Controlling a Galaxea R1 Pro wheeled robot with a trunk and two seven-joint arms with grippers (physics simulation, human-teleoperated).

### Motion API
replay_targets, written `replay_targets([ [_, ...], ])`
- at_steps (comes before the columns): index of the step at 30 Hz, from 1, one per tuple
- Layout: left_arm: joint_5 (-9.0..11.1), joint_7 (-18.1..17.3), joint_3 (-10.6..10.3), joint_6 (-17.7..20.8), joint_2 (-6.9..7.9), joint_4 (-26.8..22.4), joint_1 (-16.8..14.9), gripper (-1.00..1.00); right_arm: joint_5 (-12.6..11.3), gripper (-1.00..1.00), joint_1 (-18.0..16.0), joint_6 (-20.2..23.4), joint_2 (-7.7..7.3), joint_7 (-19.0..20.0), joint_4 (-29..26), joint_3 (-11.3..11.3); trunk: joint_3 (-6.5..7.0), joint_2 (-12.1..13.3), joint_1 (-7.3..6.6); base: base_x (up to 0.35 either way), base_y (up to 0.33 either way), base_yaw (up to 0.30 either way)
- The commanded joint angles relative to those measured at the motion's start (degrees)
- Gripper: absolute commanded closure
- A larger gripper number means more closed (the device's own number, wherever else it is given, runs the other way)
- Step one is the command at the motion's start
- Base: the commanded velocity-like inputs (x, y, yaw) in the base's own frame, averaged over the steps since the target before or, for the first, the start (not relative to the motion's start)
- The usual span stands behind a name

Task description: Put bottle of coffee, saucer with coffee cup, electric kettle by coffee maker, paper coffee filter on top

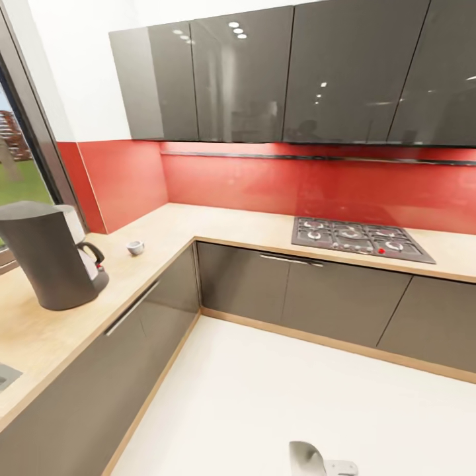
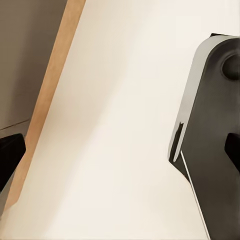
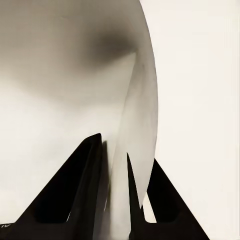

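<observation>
On the kitchen countertop (image 1: 165, 231), just right of the coffee maker (image 1: 53, 258) and apart from it: the coffee cup (image 1: 135, 247), upright, no plate under it. Farther right of the coffee maker, past the counter's corner: a gas hob (image 1: 360, 239). Well away from the coffee maker, over pale floor (image 1: 277, 396): right gripper (image 3: 114, 170) pressed together on the paper coffee filter (image 3: 135, 100), thin white sheet curving up between both fingers. Left gripper (image 2: 121, 152) spread wide, holding nothing, near the cabinet plinth (image 2: 50, 90).
</observation>
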Motion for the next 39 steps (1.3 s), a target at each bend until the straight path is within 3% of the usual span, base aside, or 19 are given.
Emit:
replay_targets([
  [1, 0.1, 0.0, 0.3, -0.2, -0.02, 0.0, 0.0, -1.00, -0.2, 1.00, -0.1, -0.2, 0.02, 0.0, 0.1, 0.0, -0.11, -0.1, 0.06, 0.333, -0.149, 0.000],
  [39, 0.1, 0.1, 0.4, -0.3, -0.11, 0.0, 0.0, -1.00, -0.1, 1.00, -0.1, -0.2, 0.02, 0.0, 0.1, 0.0, -0.11, -0.1, 0.06, 0.305, -0.182, 0.013],
])
